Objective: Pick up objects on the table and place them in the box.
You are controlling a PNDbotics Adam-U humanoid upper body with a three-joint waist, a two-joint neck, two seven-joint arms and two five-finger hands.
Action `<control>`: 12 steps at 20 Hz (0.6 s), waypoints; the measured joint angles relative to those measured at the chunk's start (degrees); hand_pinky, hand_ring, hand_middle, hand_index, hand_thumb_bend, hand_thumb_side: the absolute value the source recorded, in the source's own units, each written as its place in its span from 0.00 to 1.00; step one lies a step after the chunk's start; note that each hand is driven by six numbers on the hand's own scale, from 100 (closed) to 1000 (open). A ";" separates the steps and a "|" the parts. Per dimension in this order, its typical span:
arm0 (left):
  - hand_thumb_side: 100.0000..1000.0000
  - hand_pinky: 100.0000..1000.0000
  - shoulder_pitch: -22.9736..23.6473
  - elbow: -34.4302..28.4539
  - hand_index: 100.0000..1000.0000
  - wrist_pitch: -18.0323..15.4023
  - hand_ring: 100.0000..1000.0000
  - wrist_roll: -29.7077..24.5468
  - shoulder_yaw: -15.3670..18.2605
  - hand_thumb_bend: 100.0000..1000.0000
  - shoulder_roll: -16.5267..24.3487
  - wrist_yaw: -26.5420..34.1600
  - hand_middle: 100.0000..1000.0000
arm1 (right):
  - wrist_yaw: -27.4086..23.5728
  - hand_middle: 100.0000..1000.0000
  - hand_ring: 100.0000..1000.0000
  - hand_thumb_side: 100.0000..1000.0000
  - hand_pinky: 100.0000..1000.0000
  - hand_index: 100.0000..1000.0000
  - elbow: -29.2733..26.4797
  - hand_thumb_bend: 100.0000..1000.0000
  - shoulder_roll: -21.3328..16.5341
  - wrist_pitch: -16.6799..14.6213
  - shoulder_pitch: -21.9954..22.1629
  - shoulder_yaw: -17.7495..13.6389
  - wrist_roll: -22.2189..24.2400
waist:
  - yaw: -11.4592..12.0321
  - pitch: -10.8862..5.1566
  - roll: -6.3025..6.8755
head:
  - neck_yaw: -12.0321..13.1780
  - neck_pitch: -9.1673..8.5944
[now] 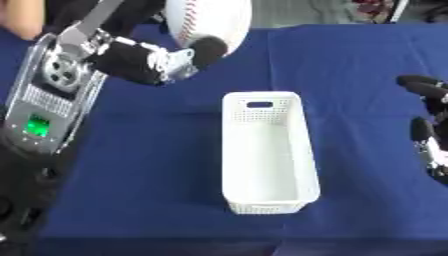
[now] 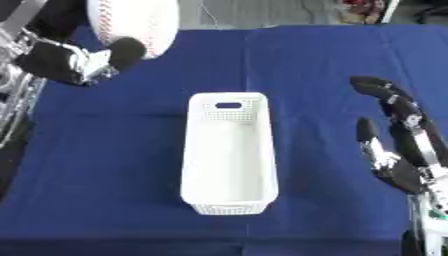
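A white ball (image 1: 208, 20) with red stitching is gripped by the left robot hand (image 1: 153, 60), raised at upper left, beyond the box's far end. The right robot hand (image 2: 398, 145) is held open at the right edge, fingers up. A white box (image 2: 229, 155) is seen mid-tabletop (image 2: 114, 165), on blue cloth.

Both views come from the head camera's two eyes, set side by side above the near edge and looking steeply down. They share the blue cloth-covered table (image 2: 332, 60) and the white perforated plastic box (image 2: 227, 155) lying lengthwise away from the camera. The left eye view sits close behind the left hand (image 1: 153, 62). The right eye view takes in more of the right hand (image 2: 398, 150), whose fingers (image 2: 376, 87) point away from the camera.
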 measured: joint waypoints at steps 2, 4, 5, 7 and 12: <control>0.45 0.00 -1.16 2.44 0.42 -0.76 0.14 -1.17 -1.01 0.00 -0.90 -0.95 0.39 | -0.02 0.83 0.89 0.52 1.00 0.85 0.00 0.03 0.00 0.00 0.01 0.05 0.00 | -0.06 0.00 -0.01 | 0.05 0.00; 0.46 0.00 -1.98 4.69 0.42 -1.59 0.14 -1.99 -1.80 0.00 -1.57 -2.06 0.39 | -0.03 0.83 0.89 0.52 1.00 0.85 0.00 0.03 0.00 0.00 0.01 0.08 0.01 | -0.06 0.00 -0.03 | 0.16 0.00; 0.46 0.00 -2.45 5.78 0.42 -1.98 0.14 -2.34 -2.16 0.00 -1.82 -2.63 0.39 | -0.04 0.83 0.89 0.52 1.00 0.85 0.00 0.03 0.00 0.00 0.01 0.10 0.01 | -0.07 0.00 -0.05 | 0.26 0.00; 0.46 0.00 -3.25 7.82 0.42 -2.78 0.14 -2.99 -2.80 0.00 -2.33 -3.80 0.39 | -0.05 0.83 0.89 0.52 1.00 0.85 0.00 0.03 0.00 -0.01 0.01 0.21 0.01 | -0.07 -0.01 -0.08 | 0.39 0.00; 0.46 0.00 -3.67 12.19 0.43 -5.25 0.14 -4.70 -4.63 0.00 -3.61 -6.99 0.39 | -0.06 0.83 0.89 0.52 1.00 0.85 0.00 0.03 0.00 -0.01 0.01 0.22 0.00 | -0.08 -0.16 -0.33 | 0.52 0.00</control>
